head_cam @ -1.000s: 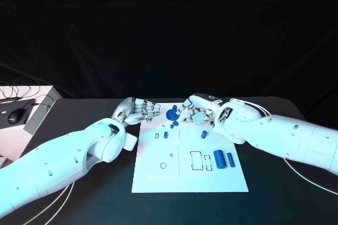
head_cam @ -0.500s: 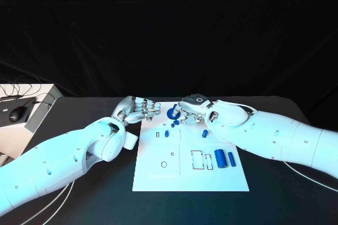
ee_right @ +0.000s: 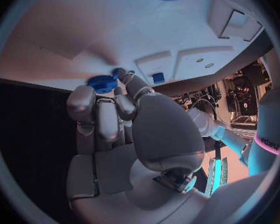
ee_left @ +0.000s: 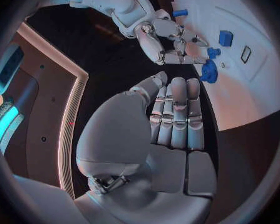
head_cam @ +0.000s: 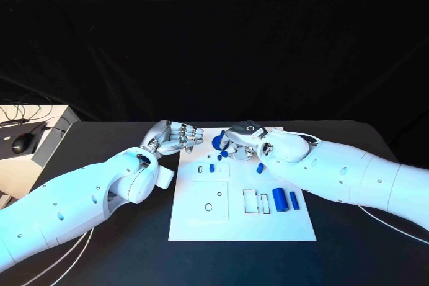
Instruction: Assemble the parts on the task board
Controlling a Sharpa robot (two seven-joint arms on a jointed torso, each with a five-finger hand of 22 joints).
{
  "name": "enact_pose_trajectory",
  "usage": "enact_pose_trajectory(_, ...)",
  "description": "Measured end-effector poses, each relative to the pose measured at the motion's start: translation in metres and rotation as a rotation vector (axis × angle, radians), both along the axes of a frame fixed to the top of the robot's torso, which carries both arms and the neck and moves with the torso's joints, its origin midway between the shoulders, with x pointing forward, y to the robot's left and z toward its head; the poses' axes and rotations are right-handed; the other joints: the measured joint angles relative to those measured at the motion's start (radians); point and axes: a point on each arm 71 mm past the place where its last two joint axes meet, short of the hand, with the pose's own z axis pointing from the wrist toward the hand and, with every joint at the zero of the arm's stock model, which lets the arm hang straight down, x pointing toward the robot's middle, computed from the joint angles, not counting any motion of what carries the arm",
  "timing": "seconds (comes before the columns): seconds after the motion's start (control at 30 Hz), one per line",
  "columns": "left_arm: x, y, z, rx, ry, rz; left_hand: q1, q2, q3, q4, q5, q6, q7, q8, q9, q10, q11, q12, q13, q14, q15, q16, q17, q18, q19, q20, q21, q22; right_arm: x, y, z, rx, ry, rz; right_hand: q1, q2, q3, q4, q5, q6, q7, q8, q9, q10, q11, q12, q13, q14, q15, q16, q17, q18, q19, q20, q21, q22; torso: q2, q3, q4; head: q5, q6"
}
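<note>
Right robot hand [ee_left: 171, 42] reaches for blue part [ee_left: 209, 71].

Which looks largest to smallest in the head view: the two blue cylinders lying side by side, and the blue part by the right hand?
1. Thick cylinder.
2. Thin cylinder, similar length, narrower.
3. Small blue part, beside the right hand, clearly smallest.

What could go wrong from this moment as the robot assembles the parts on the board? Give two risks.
1. The blue round part lies loose by the right hand's fingers, at the task board's far edge; it could slip off onto the table.
2. The left hand hangs close beside, so the hands might collide.
</note>
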Motion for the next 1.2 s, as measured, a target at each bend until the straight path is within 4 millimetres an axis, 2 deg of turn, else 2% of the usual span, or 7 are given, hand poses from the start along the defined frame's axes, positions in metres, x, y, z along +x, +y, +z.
enact_pose_trajectory(0.37, -0.0003, 0.0018, 0.0002, -0.001, 0.002, 0.003, 0.000, 0.000, 0.000, 0.000, 0.000, 0.000, 0.000, 0.000, 0.000, 0.000, 0.000, 0.000, 0.000, -0.003, 0.003, 0.000, -0.004, -0.006, 0.000, 0.000, -0.004, 0.000, -0.0014, 0.0014, -0.0051, -0.025, 0.024, -0.001, 0.000, 0.000, 0.001, 0.005, 0.000, 0.002, 0.002, 0.000, 0.000, 0.000, 0.000, 0.009, 0.005, 0.000, 0.000, 0.005, 0.004, 0.000, 0.000, 0.000, 0.008, 0.001, -0.001, 0.0002, -0.0016, 0.004, -0.006)
enact_pose_trajectory(0.57, -0.0003, 0.0020, 0.0003, -0.001, 0.002, 0.004, 0.000, 0.000, 0.000, 0.000, 0.000, 0.000, 0.000, 0.000, 0.000, 0.000, 0.000, 0.000, 0.000, -0.003, 0.004, 0.000, -0.005, -0.006, 0.000, 0.000, -0.004, 0.000, -0.0020, 0.0034, -0.0067, -0.029, 0.031, 0.002, 0.000, 0.000, 0.004, 0.018, 0.000, 0.030, 0.002, 0.000, 0.000, 0.000, 0.000, 0.015, 0.011, 0.000, 0.000, 0.005, 0.006, 0.000, 0.000, 0.000, 0.013, 0.001, -0.001, 0.0002, -0.0010, 0.005, -0.007)
enact_pose_trajectory(0.77, -0.0003, 0.0028, 0.0002, -0.001, 0.003, 0.006, 0.000, 0.000, 0.000, 0.000, 0.000, 0.000, 0.000, 0.000, 0.000, -0.004, 0.004, 0.000, 0.000, -0.003, 0.003, 0.000, -0.007, -0.007, 0.000, 0.000, -0.004, 0.001, -0.0012, 0.0022, -0.0079, -0.032, 0.035, -0.002, -0.016, 0.016, 0.005, 0.030, -0.001, 0.055, -0.004, 0.000, 0.000, 0.006, -0.002, 0.020, 0.016, 0.000, 0.000, 0.005, 0.007, 0.000, 0.003, -0.003, 0.019, 0.001, -0.001, 0.0002, -0.0010, 0.005, -0.008)
enact_pose_trajectory(0.87, -0.0003, 0.0032, 0.0002, -0.001, 0.004, 0.007, 0.000, 0.000, 0.000, 0.000, 0.000, 0.000, 0.000, 0.000, 0.000, -0.004, 0.004, 0.000, 0.000, -0.003, 0.004, 0.000, -0.007, -0.007, 0.000, 0.000, -0.004, 0.001, -0.0007, 0.0018, -0.0080, -0.034, 0.036, -0.004, -0.016, 0.030, 0.015, 0.040, -0.024, 0.066, -0.008, 0.000, -0.001, 0.007, -0.004, 0.020, 0.018, 0.000, 0.000, 0.005, 0.007, -0.001, 0.003, -0.004, 0.019, 0.001, -0.001, 0.0002, -0.0010, 0.005, -0.009)
enact_pose_trajectory(0.97, -0.0003, 0.0035, 0.0002, -0.001, 0.005, 0.007, 0.000, 0.000, 0.000, 0.000, 0.000, 0.000, 0.000, 0.000, 0.000, -0.004, 0.004, 0.000, 0.000, -0.003, 0.003, 0.000, -0.007, -0.008, 0.000, 0.000, -0.004, 0.001, -0.0004, 0.0014, -0.0079, -0.035, 0.037, -0.007, -0.025, 0.038, 0.028, 0.044, -0.026, 0.071, -0.013, 0.000, -0.001, 0.007, -0.004, 0.020, 0.018, 0.000, 0.000, 0.005, 0.007, 0.000, 0.003, -0.003, 0.018, 0.001, -0.001, 0.0002, -0.0010, 0.005, -0.010)
enact_pose_trajectory(1.13, -0.0003, 0.0038, 0.0001, -0.002, 0.007, 0.008, 0.000, 0.000, 0.000, 0.000, 0.000, 0.000, 0.000, 0.000, 0.000, -0.004, 0.004, 0.000, 0.000, -0.003, 0.003, 0.004, -0.009, -0.008, 0.000, 0.000, -0.004, 0.001, 0.0002, 0.0000, -0.0080, -0.038, 0.038, -0.013, -0.025, 0.038, 0.033, 0.044, -0.026, 0.082, -0.014, -0.002, -0.001, 0.011, -0.007, 0.020, 0.021, 0.004, -0.003, 0.005, 0.007, 0.000, 0.003, -0.003, 0.023, 0.000, -0.002, 0.0005, -0.0016, 0.005, -0.010)
enact_pose_trajectory(1.2, -0.0002, 0.0039, 0.0000, -0.002, 0.007, 0.009, 0.000, 0.000, 0.000, 0.000, 0.000, 0.000, 0.000, 0.000, 0.000, -0.004, 0.004, 0.000, 0.000, -0.003, 0.003, 0.004, -0.009, -0.008, 0.000, 0.000, -0.004, 0.001, 0.0006, -0.0015, -0.0080, -0.039, 0.039, -0.019, -0.025, 0.038, 0.033, 0.044, -0.029, 0.088, -0.019, -0.002, 0.000, 0.011, -0.007, 0.024, 0.023, 0.004, -0.003, 0.005, 0.007, 0.000, 0.006, -0.006, 0.027, 0.000, -0.003, 0.0009, -0.0021, 0.004, -0.010)
